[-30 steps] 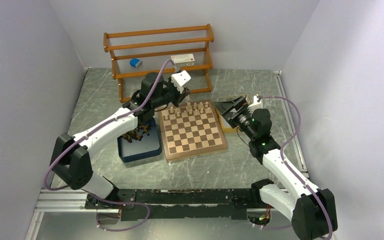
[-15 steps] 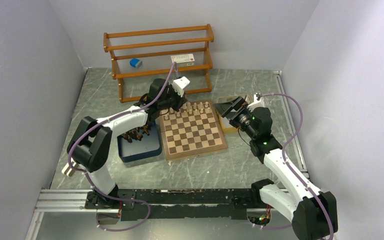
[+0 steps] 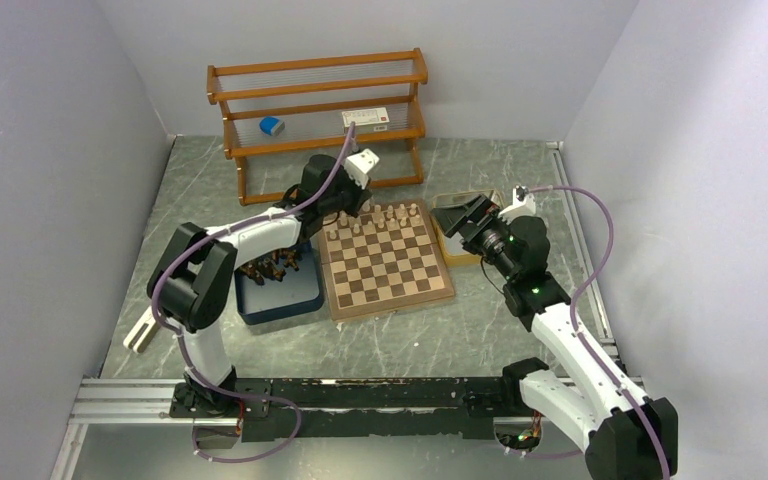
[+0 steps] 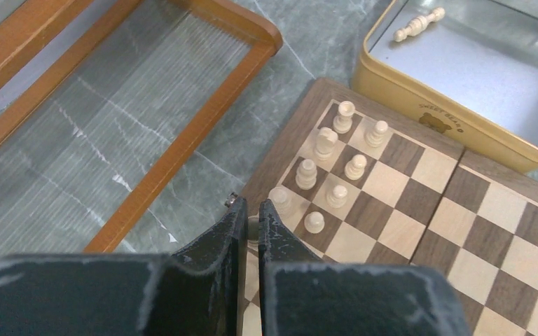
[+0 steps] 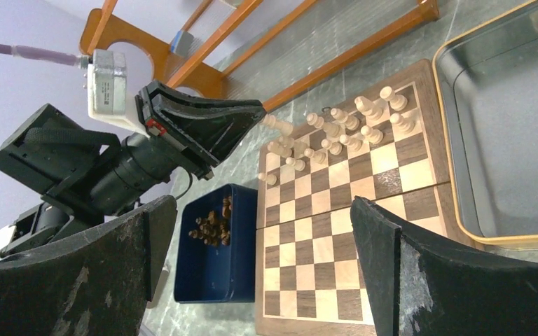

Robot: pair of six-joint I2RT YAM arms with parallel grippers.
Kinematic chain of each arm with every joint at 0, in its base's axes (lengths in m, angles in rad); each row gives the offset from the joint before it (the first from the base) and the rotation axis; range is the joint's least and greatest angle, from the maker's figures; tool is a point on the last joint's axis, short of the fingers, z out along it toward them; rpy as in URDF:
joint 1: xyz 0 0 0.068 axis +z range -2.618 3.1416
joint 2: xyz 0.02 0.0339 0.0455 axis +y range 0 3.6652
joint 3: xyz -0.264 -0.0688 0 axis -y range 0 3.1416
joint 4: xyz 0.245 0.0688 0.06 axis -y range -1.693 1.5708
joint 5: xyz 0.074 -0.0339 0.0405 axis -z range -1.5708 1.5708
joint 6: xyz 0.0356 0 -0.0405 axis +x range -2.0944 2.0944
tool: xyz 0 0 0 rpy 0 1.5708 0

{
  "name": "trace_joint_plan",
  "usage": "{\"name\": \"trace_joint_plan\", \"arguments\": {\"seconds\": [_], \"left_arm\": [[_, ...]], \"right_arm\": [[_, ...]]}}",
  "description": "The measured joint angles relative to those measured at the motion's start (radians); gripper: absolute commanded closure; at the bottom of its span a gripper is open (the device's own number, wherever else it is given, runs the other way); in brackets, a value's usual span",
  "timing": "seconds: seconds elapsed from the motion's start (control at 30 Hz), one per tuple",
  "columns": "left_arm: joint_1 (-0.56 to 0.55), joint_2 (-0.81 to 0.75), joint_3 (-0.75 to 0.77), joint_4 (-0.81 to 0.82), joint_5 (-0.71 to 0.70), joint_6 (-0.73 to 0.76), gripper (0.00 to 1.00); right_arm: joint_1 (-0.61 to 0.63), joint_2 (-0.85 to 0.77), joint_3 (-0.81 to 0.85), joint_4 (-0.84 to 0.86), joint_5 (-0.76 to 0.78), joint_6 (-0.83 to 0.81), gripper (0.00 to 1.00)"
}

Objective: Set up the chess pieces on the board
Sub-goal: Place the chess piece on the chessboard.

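Left wrist: upright cream chess pieces (image 4: pixel 326 142)

1. A wooden rack (image 3: pixel 317 105) with slatted shelves stands at the far edge of the surface (image 3: pixel 210 190), against the back wall (image 3: pixel 360 30).
2. A small blue object (image 3: pixel 272 126) lies on the rack's middle shelf, towards its left end.
3. A flat white box (image 3: pixel 365 118) with red marking lies on the same shelf, further right.
4. The surface is grey-green stone with pale veins.
5. A navy tray (image 3: pixel 285 300) sits on the surface left of centre.
6. A yellow tray (image 4: pixel 420 108), a shallow tin with a silvery floor and small print on its wall, sits right of centre.
7. An aluminium rail (image 3: pixel 120 400) runs along the near edge.
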Motion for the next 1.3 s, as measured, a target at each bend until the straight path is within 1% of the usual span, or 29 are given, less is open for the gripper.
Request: {"name": "trace_joint_plan", "arguments": {"seconds": [0.3, 0.77, 1.3], "left_arm": [[0.032, 0.035, 0.001, 0.039, 0.009, 0.000, 0.95], [0.033, 0.087, 0.002, 0.074, 0.059, 0.000, 0.95], [0.033, 0.122, -0.010, 0.088, 0.076, 0.000, 0.95]], "right_arm": [[0.000, -0.011, 0.009, -0.016, 0.018, -0.026, 0.00], [0.000, -0.011, 0.009, -0.017, 0.025, -0.026, 0.00], [0.000, -0.012, 0.010, -0.024, 0.043, -0.045, 0.00]]}}
